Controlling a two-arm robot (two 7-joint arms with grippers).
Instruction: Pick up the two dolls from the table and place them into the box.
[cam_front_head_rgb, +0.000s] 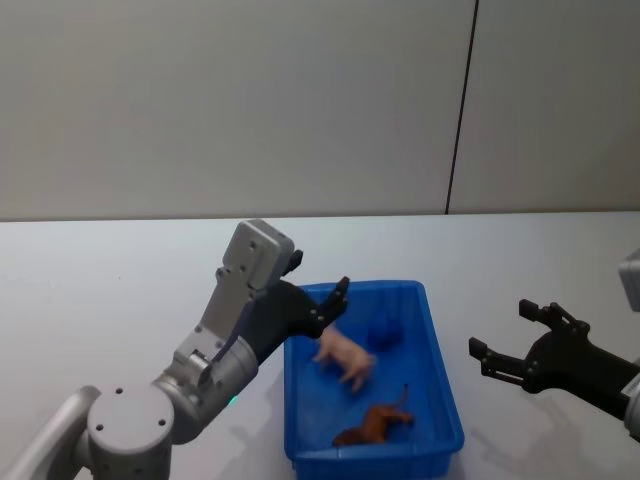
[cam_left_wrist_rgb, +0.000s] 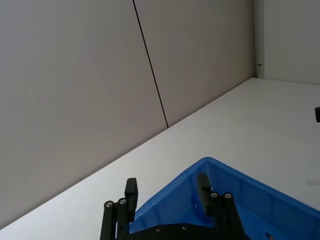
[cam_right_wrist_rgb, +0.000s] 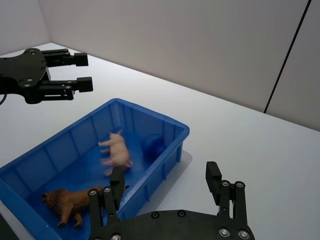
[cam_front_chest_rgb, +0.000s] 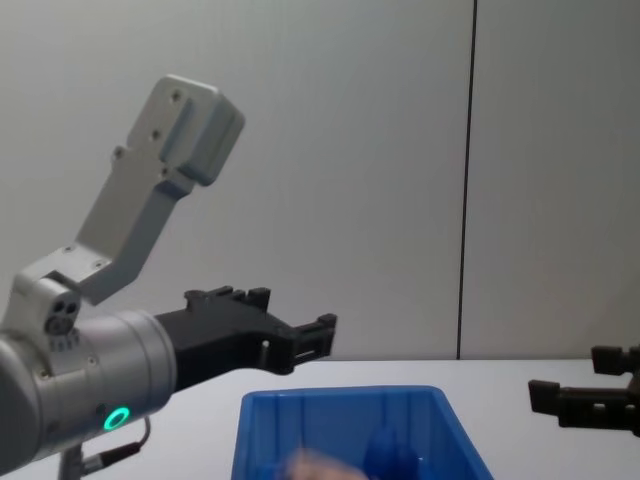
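A: Brown doll (cam_front_head_rgb: 375, 425) lies on its side on the floor of the box (cam_front_head_rgb: 440, 425), at the end nearest the robot.

B: And the pink one?

A: Pale pink doll (cam_front_head_rgb: 345, 355) shows blurred farther in, about mid-box, just below and beside the left claw (cam_front_head_rgb: 335, 305). Not touching it as far as I can see.

B: Left claw's state?

A: Fingers apart, holding nothing. It hangs over the box's left rim near the far end; in the right wrist view it (cam_right_wrist_rgb: 80, 72) sits above the far corner, clear of the pink doll (cam_right_wrist_rgb: 116, 150).

B: Right claw?

A: Right claw (cam_front_head_rgb: 505, 345) hovers over the white table (cam_front_head_rgb: 100, 290), to the right of the box, well apart from both dolls. Fingers spread, empty.

B: Anything else in the box?

A: A dark blue rounded thing (cam_right_wrist_rgb: 151, 145) near the far wall, beside the pink doll. Cannot tell what it is.
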